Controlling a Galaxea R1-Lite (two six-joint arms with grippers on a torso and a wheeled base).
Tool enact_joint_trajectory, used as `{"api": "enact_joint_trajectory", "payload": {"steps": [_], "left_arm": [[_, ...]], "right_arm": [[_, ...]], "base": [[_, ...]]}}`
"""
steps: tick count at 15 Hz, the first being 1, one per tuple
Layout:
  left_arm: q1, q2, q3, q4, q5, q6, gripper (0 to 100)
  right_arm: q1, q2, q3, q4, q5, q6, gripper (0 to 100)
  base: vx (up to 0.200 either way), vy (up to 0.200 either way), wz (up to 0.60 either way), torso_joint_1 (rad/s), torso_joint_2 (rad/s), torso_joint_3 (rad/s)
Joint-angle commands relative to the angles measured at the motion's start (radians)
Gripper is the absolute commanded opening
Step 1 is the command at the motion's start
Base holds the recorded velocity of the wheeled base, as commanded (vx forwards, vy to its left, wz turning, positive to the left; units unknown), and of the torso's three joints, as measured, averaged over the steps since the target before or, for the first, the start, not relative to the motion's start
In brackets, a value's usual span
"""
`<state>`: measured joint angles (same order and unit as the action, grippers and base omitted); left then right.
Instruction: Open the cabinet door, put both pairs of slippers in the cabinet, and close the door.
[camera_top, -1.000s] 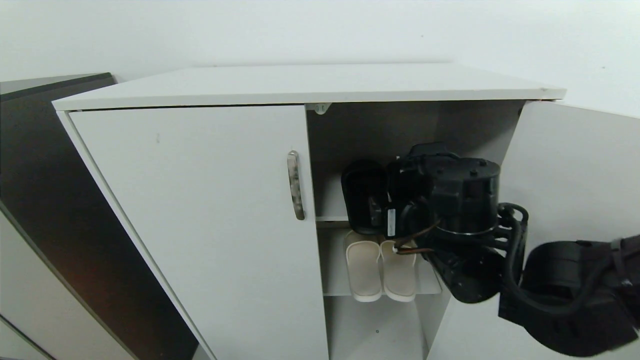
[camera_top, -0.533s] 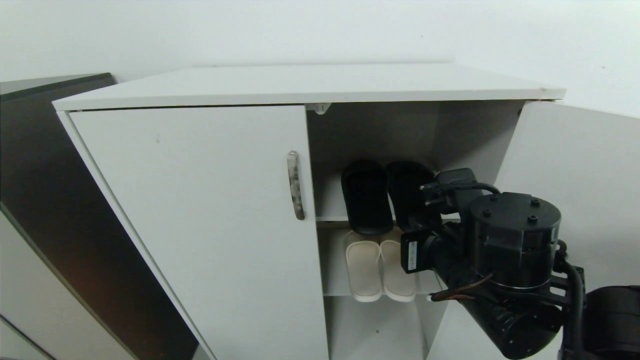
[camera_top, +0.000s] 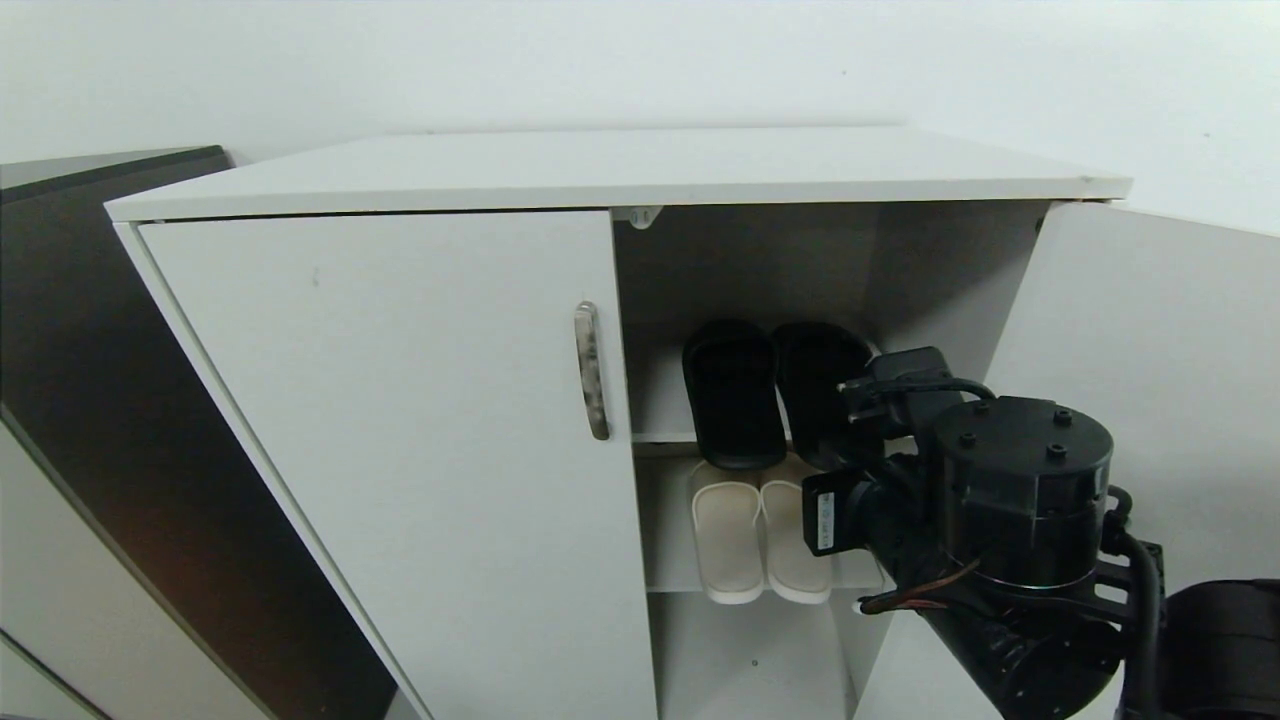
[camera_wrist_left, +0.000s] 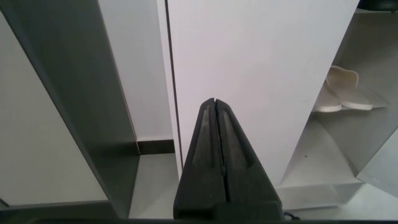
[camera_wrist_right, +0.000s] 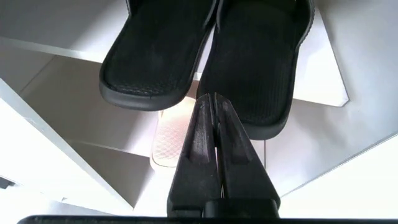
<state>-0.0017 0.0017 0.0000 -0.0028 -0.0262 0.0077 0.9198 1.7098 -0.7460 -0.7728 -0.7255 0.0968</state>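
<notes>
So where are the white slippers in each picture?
Head view: the white slippers sit side by side on the lower shelf, right under the black slippers.
Left wrist view: the white slippers poke out on their shelf just past the closed door.
Right wrist view: one pale sole peeks out beneath the black slippers.
Shared landmark: the black slippers above; the closed door links head and left wrist views.

I read this as a home-like room, perhaps an entry corner, though I can't be sure. I see a white cabinet (camera_top: 600, 165) set against a bare white wall (camera_top: 600, 60). Black slippers (camera_top: 735, 395) are stored above white slippers (camera_top: 728, 540) inside it. A dark panel (camera_top: 100, 350) stands beside it, and a dark skirting (camera_wrist_left: 155, 146) runs at the wall's foot.
</notes>
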Motion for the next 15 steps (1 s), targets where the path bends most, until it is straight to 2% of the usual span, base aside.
{"api": "enact_joint_trajectory", "payload": {"steps": [1, 15], "left_arm": [[0.000, 0.000, 0.000, 0.000, 0.000, 0.000, 0], [0.000, 0.000, 0.000, 0.000, 0.000, -0.002, 0]], "right_arm": [[0.001, 0.010, 0.002, 0.000, 0.000, 0.000, 0], [0.001, 0.031, 0.011, 0.000, 0.000, 0.001, 0]], "base": [[0.000, 0.000, 0.00, 0.000, 0.00, 0.000], [-0.200, 0.000, 0.00, 0.002, 0.00, 0.002]]}}
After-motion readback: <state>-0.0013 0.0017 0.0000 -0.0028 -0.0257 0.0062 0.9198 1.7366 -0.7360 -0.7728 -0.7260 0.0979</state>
